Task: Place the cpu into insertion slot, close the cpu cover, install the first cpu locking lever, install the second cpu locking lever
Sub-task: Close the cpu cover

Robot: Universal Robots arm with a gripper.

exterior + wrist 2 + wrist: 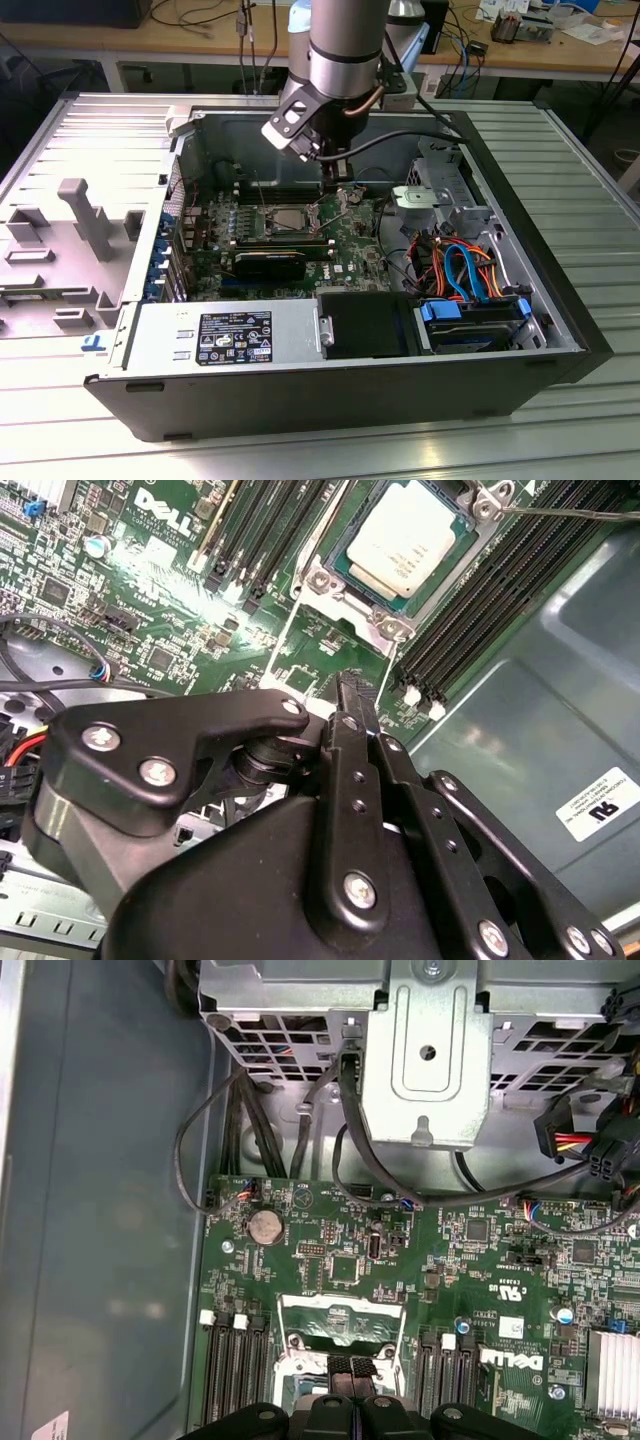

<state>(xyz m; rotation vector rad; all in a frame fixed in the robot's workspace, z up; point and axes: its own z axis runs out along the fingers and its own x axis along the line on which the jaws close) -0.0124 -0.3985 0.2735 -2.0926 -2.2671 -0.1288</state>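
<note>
the cpu (410, 545) sits flat in the slot (352, 598), silver top up, on the green board (330, 1230) inside the open computer case (560, 330). the cover (340, 1307) is not down yet. in the first wrist view it reads as a square silver frame tipped up and open, with the board showing through its cut-out. the gripper (352, 1365) hangs right at that frame, its two black fingers drawn together with nothing visibly between them (a thin lip of the cover may be pinched there, but i cannot tell from these angles).

in the exterior view the gripper is low over the board, just to the exterior view's right of the slot. so the chip lies to the exterior view's left of the fingertips, with the raised cover between the two. the cover's edge runs across the line of the fingers. one thin wire lever (570, 513) stands swung out, away from the slot.
</note>
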